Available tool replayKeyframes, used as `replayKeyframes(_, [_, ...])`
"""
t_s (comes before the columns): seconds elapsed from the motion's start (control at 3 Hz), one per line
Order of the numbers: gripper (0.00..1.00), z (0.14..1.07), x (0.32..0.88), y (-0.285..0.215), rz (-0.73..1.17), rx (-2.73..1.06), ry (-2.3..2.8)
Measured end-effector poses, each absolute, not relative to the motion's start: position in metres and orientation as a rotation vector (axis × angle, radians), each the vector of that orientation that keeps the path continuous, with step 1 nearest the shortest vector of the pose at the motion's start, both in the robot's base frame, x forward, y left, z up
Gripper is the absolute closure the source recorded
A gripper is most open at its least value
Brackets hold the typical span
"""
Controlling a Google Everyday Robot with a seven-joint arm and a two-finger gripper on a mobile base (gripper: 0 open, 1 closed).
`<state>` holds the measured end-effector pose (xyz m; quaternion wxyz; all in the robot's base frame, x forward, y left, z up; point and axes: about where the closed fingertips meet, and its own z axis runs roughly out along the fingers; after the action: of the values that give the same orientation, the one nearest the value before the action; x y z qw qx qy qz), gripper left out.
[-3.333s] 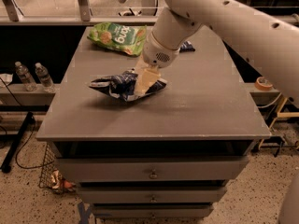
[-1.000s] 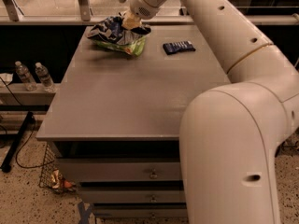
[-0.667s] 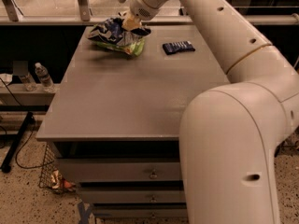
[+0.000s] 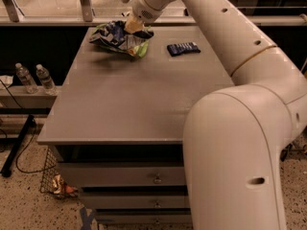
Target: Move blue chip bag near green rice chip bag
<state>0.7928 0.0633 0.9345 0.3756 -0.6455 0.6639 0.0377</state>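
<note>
The blue chip bag [image 4: 115, 34], dark blue and white and wrinkly, lies at the far left of the grey table [image 4: 129, 99], on top of the green rice chip bag [image 4: 140, 49]. Only a green edge of that bag shows beneath it. My gripper [image 4: 135, 26] is at the right end of the blue bag, with its tan fingers against it. The white arm reaches in from the right foreground.
A small flat dark blue packet [image 4: 183, 48] lies at the far right of the table. Two water bottles [image 4: 34, 77] stand on a low shelf to the left. Drawers [image 4: 144, 178] front the table. A railing runs behind it.
The blue bag went from the table's middle to the far left, onto the green bag. Over the last second my gripper and the blue bag moved slightly.
</note>
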Motion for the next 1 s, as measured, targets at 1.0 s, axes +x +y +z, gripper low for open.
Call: replayKeyframes(1.0, [0.0, 0.985, 0.775, 0.027, 0.101, -1.61, 1.6])
